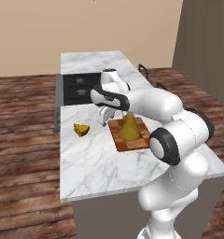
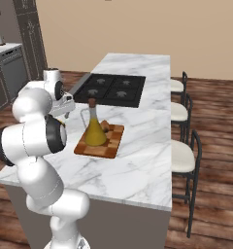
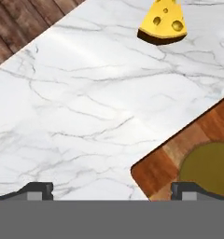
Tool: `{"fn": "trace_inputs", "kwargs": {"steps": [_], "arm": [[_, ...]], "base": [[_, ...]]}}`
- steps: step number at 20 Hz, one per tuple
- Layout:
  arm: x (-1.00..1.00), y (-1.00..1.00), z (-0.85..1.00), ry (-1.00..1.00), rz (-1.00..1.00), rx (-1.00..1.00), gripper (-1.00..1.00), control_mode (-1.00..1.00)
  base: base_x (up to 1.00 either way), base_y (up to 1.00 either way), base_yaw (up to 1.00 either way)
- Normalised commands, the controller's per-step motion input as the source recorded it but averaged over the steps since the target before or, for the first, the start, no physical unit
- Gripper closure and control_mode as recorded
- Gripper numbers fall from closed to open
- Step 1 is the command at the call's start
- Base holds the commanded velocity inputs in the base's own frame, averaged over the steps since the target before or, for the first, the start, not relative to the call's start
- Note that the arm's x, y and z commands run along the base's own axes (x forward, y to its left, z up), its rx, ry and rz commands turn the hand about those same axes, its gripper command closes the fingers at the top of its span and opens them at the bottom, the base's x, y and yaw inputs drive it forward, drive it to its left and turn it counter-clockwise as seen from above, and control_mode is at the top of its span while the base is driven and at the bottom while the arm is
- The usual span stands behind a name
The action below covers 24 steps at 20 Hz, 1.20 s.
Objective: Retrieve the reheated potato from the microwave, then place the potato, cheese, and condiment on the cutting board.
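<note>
The cheese (image 3: pixel 164 24) is bright yellow-orange with darker holes; the condiment bottle (image 1: pixel 129 127) is mustard-yellow. The cutting board (image 1: pixel 119 138) shows light and dark brown checks on a white, grey-veined marble counter (image 1: pixel 95 163).

**Non-task items in view**

White marble island counter (image 1: pixel 100 163), grey-veined. Black four-burner cooktop (image 2: pixel 111 90) set into its far half. Three stools (image 2: pixel 182 158) with pale seats and dark frames along one side. Dark wood plank floor (image 1: pixel 20 154). Beige wall (image 2: pixel 138 29). Grey cabinets (image 2: pixel 4 73) at far left.
</note>
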Motion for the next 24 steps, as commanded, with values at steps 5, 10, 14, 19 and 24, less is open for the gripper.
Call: {"fn": "trace_inputs", "kwargs": {"steps": [5,10,14,19,24], "arm": [[0.13,0.09,-0.15,0.01,0.37,0.02,-1.00,-1.00],[0.07,0.11,-0.17,0.04,0.42,0.00,-1.00,-1.00],[0.19,0.15,-0.08,0.05,0.41,0.01,-1.00,-1.00],[0.20,0.16,-0.02,0.06,0.36,0.03,-1.00,-1.00],[0.25,0.16,0.00,0.20,0.04,0.05,-1.00,-1.00]], "base": [[0.00,0.00,0.00],[0.00,0.00,0.00],[0.00,0.00,0.00],[0.00,0.00,0.00],[0.00,0.00,0.00]]}}
